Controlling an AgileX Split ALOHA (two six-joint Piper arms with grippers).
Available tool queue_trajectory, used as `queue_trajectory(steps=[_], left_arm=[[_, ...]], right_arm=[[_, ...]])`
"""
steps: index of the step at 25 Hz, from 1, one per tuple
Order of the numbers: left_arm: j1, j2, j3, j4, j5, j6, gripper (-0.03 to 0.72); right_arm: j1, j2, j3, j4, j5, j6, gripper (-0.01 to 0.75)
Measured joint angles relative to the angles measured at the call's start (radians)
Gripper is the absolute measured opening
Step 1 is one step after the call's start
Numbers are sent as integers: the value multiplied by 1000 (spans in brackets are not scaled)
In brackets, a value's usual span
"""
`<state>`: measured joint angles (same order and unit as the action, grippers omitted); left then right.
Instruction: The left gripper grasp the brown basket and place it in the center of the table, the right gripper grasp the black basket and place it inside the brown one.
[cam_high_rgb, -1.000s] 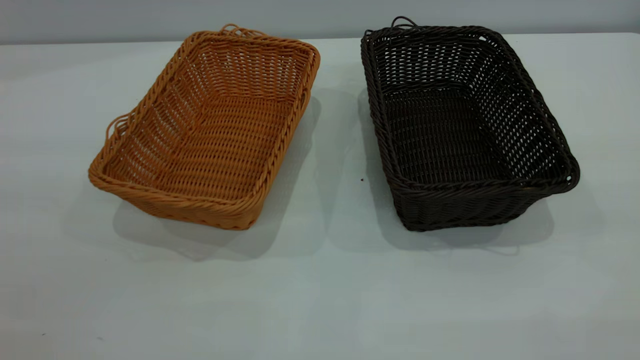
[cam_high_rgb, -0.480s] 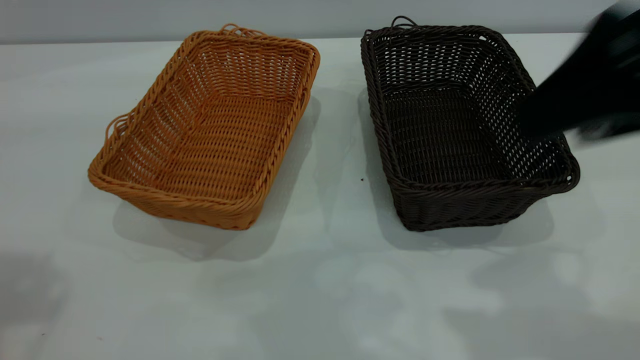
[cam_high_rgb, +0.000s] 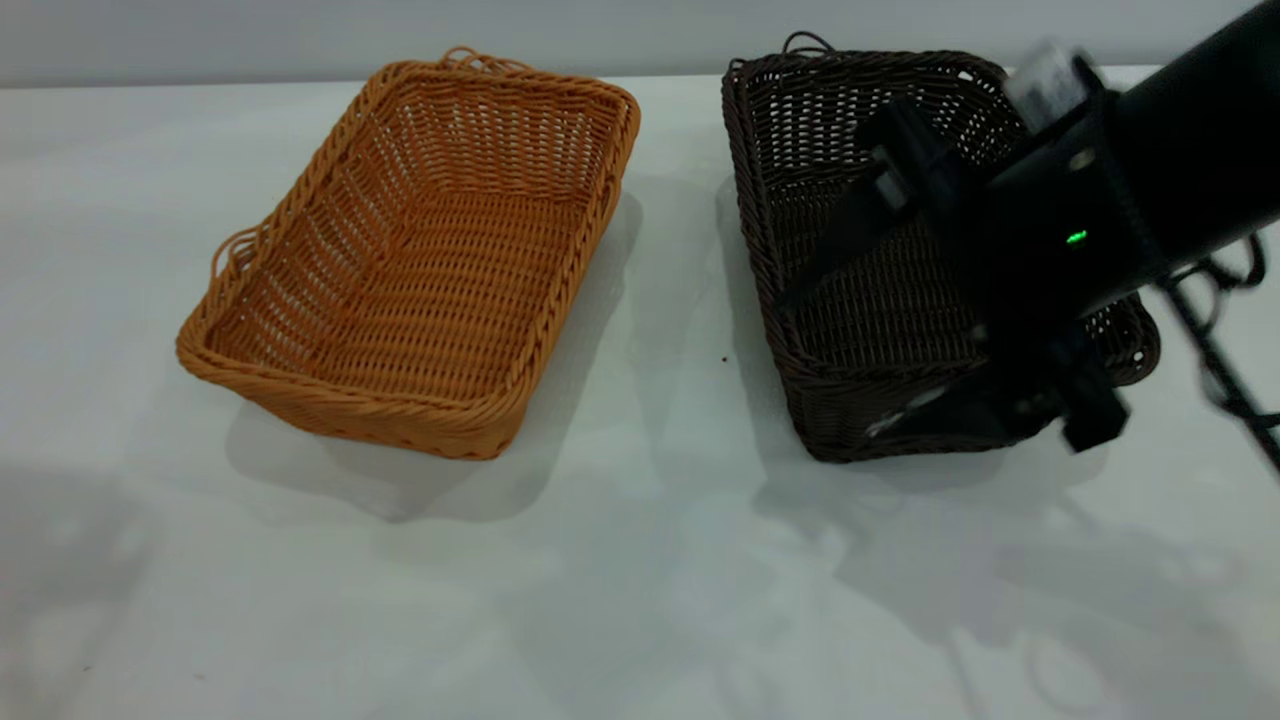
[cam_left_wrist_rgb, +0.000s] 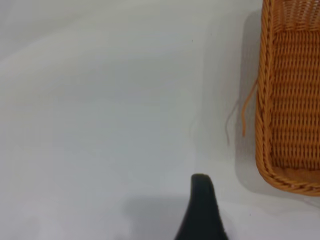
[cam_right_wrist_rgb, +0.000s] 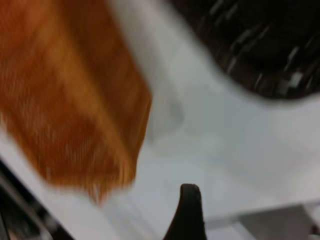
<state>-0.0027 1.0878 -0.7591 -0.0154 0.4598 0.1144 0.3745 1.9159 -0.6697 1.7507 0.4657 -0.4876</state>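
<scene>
White and smooth, the table (cam_high_rgb: 620, 600) runs back to a plain grey wall (cam_high_rgb: 300, 35). On its left half sits the brown basket (cam_high_rgb: 420, 260), on its right half the black basket (cam_high_rgb: 850, 300), apart. Over the black basket hangs the right gripper (cam_high_rgb: 840, 340), fingers spread wide, holding nothing. The left gripper (cam_left_wrist_rgb: 201, 210) hovers beside the brown basket; its opening I cannot tell.
</scene>
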Motion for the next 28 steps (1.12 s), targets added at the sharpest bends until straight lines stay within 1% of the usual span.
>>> queue_trajectory(steps=[4, 7, 12, 18, 22, 28], left_arm=[[0, 25, 0, 0, -4, 0, 521], [0, 54, -1, 0, -4, 0, 521], [0, 149, -62, 0, 27, 0, 521], [0, 287, -170, 0, 35, 0, 521], [0, 366, -209, -1, 36, 0, 521], [0, 525, -260, -1, 31, 0, 521]], right_arm=[[0, 120, -77, 26, -30, 113, 559], [0, 181, -124, 31, -73, 208, 551], [0, 242, -150, 41, -216, 365, 535], [0, 245, -151, 42, -259, 401, 532], [0, 245, -151, 43, -313, 430, 532], [0, 245, -151, 44, -319, 474, 510]])
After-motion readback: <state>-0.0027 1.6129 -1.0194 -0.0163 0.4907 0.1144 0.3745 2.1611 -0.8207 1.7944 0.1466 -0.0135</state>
